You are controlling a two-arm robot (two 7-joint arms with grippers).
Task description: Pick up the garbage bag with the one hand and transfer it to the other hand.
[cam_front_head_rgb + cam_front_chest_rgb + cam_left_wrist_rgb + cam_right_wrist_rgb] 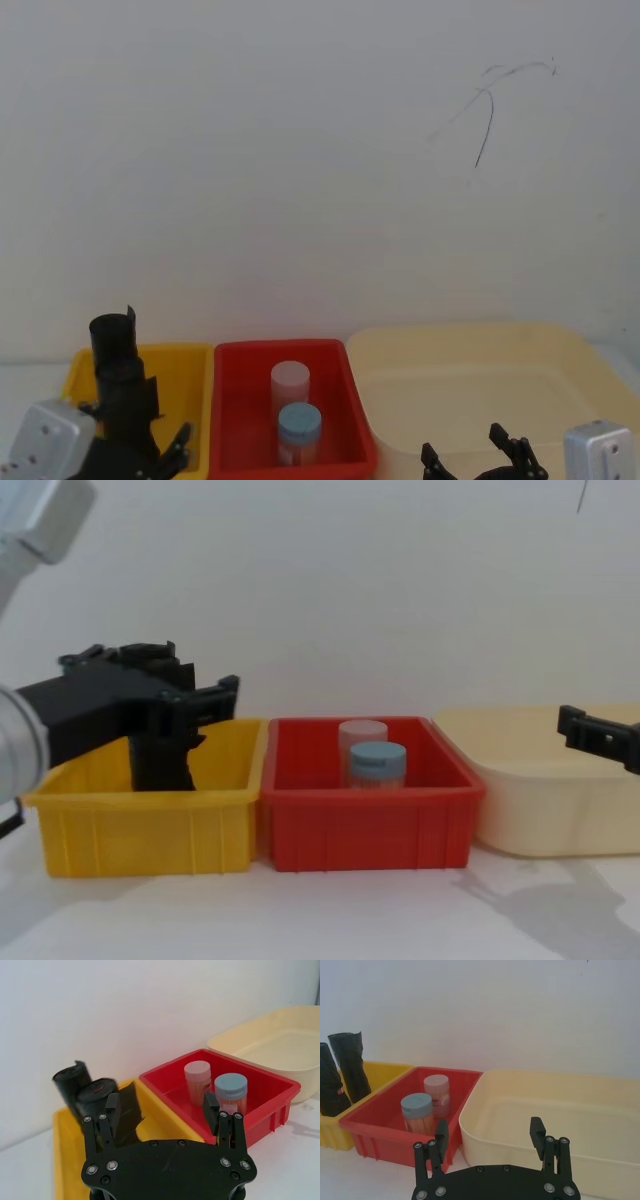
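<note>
**Left claw wide open at the yellow bin, nothing gripped yet**

Left claw (161, 1102) hangs at the yellow bin (62, 1157), jaws spread wide, empty. Garbage bag (71, 1081), the taller crinkly roll, stands upright toward the bin's back w/ a flap sticking up off its top. Just beside it, nearer my claw, is a smoother black roll (98, 1096). On the left wrist cam one finger sits right in front of that one, so I judge the line-up isn't clean: closing now could catch the wrong roll, or both. Can't tell if a finger touches either roll. Both rolls stand on end and poke above the bin wall, prob. so a side-on pinch can take them. That would explain the claw coming in level, as chest cam shows.

Right claw (489, 1127) sits low on the right, near side of the cream tub (545, 1076), also spread wide & empty, i.e. ready to receive.

Red bin (280, 1085) between the other two holds a pink-lid jar (197, 1076) and a blue-lid jar (231, 1088). Handover path likely crosses above them, so I'd lift well clear first.

Stage: pre-grasp, approx. the very start.
</note>
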